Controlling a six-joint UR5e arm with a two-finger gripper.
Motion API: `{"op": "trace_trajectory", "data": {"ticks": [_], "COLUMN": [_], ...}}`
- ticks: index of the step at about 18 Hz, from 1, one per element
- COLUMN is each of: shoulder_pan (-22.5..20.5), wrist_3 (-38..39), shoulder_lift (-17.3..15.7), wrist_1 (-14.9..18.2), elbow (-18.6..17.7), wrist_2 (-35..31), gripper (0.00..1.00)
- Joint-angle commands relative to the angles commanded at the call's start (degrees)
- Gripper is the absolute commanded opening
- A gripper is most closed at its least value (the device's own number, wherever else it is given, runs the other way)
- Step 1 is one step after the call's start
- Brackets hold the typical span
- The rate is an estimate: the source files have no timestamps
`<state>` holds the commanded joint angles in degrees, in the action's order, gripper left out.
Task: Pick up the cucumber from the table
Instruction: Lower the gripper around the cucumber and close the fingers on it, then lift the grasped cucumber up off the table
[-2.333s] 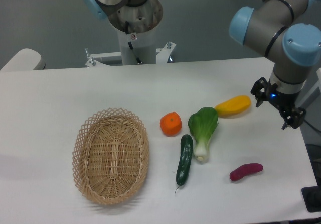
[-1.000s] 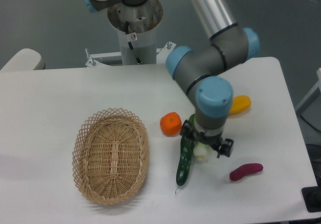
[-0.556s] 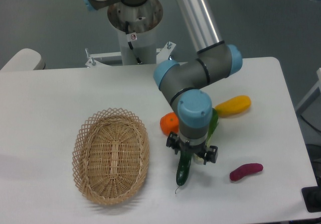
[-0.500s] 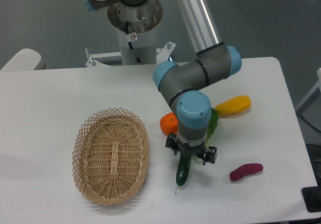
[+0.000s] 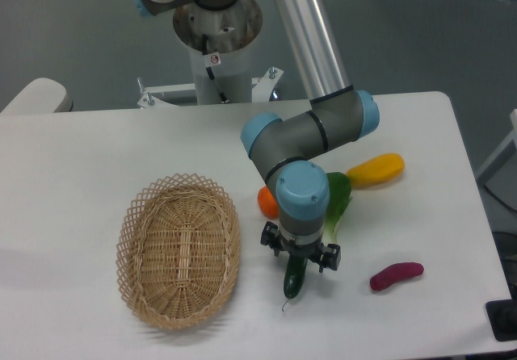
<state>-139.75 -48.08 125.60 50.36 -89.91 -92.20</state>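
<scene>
On the table, the arm is now being seen lowered over the produce cluster, having been swung in from the far right edge over the last couple of seconds. Descent is being continued: the wrist is sitting lower and slightly further left than half a second ago.

The basket is being left untouched at left. The bok choy is being partly covered by the wrist, with much of its leaves and some stalk showing. The yellow vegetable and the purple sweet potato are unmoved, well apart from the tool. The orange is being partly hidden, with about half of it showing beside the wrist.

The gripper is being held wide, fingers straddling the cucumber on either side (actual contact cannot be judged from this angle). The cucumber is lying on the table in its original spot, lower half and stem tip poking out below the tool.

Judgement: approach is being finished, closing is likely next; nothing is being lifted yet.
</scene>
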Motion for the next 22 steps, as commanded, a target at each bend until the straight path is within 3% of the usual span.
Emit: {"op": "trace_trajectory", "data": {"ticks": [3, 5, 8, 14, 17, 22], "shoulder_pan": [-0.1, -0.1, -0.2, -0.4, -0.7, -3.8], "wrist_3": [-0.6, -0.7, -1.7, -3.7, -8.3, -16.6], "shoulder_lift": [0.0, -0.1, -0.1, -1.8, -5.2, -9.1], "wrist_1": [0.0, 0.0, 0.2, 1.3, 7.3, 14.3], "elbow": [0.2, 0.9, 1.8, 4.8, 7.1, 10.5], "wrist_2": [0.1, 0.2, 0.2, 0.1, 0.3, 1.7], "gripper": [0.43, 0.26, 0.16, 0.15, 0.15, 0.15]}}
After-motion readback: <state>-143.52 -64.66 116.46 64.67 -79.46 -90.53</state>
